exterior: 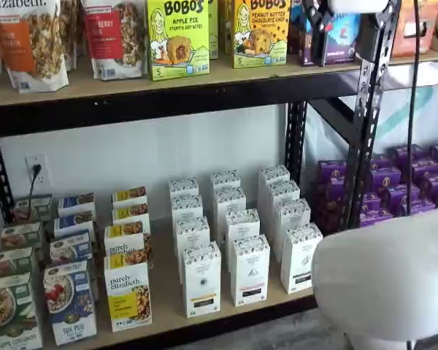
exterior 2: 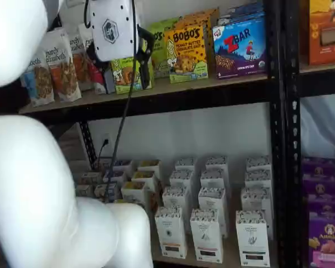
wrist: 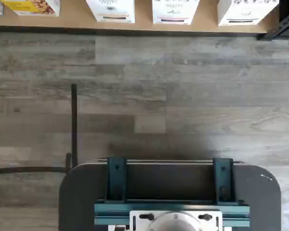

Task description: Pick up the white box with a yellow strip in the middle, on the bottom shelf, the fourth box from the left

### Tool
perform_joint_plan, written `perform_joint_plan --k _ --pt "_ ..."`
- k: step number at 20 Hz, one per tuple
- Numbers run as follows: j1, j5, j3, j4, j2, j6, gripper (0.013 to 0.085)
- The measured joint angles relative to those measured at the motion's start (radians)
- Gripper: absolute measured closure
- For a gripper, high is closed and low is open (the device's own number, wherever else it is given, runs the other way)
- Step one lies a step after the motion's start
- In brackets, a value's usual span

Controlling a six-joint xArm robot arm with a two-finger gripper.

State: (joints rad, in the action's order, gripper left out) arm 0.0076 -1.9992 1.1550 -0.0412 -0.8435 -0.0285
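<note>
The white box (exterior: 201, 280) with a yellow-gold strip low on its front stands upright at the front of the bottom shelf (exterior: 166, 295), right of a "purely elizabeth" box (exterior: 128, 293). It also shows in a shelf view (exterior 2: 170, 231) and, from above, in the wrist view (wrist: 111, 10). My gripper (exterior 2: 143, 58) hangs high up in front of the upper shelf, far above the box, with its white body and black fingers seen side-on. It is open. It holds nothing that I can see.
Like white cartons with black strips (exterior: 250, 269) stand right of the target and in rows behind it. Cereal boxes (exterior: 69, 301) fill the shelf's left. A black upright (exterior: 365, 117) stands at the right. The arm's white links (exterior 2: 39, 184) block the lower left. A wood-grain floor (wrist: 183, 86) lies before the shelf.
</note>
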Motion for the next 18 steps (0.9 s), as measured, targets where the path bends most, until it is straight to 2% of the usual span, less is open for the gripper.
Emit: perform_joint_plan --k 3,5,9,13,18 --pt "-0.051 -0.023 0.009 -0.057 0.012 0.023 0.0130" --pt "-0.052 -0.022 0.006 -0.063 0.010 0.024 0.0130" --pt "-0.027 -0.007 -0.006 -0.046 0.002 0.009 0.0130" --pt "0.029 0.027 -0.036 -0.005 -0.011 -0.029 0.0130" --pt "0.065 0.073 -0.089 -0.013 -0.027 -0.067 0.0130"
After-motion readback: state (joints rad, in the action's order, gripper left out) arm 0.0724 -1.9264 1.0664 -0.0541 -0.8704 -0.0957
